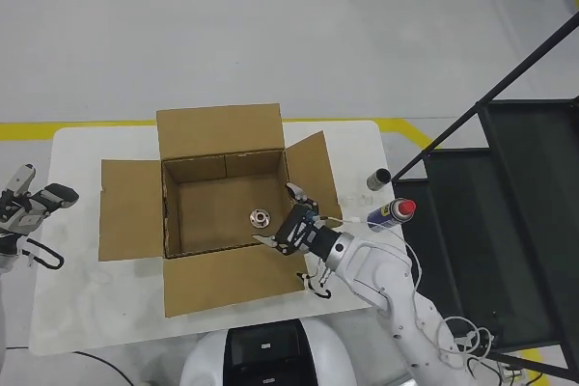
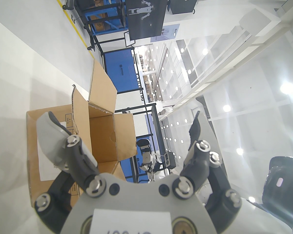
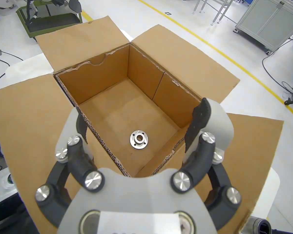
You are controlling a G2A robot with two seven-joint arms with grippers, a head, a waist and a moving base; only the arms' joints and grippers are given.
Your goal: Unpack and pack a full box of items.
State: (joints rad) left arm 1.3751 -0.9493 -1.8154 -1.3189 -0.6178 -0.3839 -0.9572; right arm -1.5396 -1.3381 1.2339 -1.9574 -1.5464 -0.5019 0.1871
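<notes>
Our right hand point(image 3: 139, 115) is open wide and holds nothing. It hangs over the box point(image 3: 146, 74), just above the box corner that is nearest to us on the right side. We think the step now is to take out the one thing left inside, a small metal ring point(image 3: 138, 139). To do it well, we should go straight down into the box and keep both fingers away from the cardboard walls. The ring lies a little toward the right wall, so one finger could catch on the rim. The ring is flat and low, so we should reach all the way to the box floor. Then we should pinch it gently across its round edge or its raised middle, or it may slip away. From the hand, the ring is down below and a little toward the left edge of the desk point(image 1: 77, 289), and it does not touch the fingertips. The box sits in the middle of the desk with all four flaps folded out. Past the box, near the right edge of the desk, there is a spray can point(image 1: 391, 213) with a red top, and a small dark can point(image 1: 378, 179) is near it. Our left hand point(image 1: 39, 190) is open too and holds nothing. It sits at the left edge of the desk, well apart from the box.
</notes>
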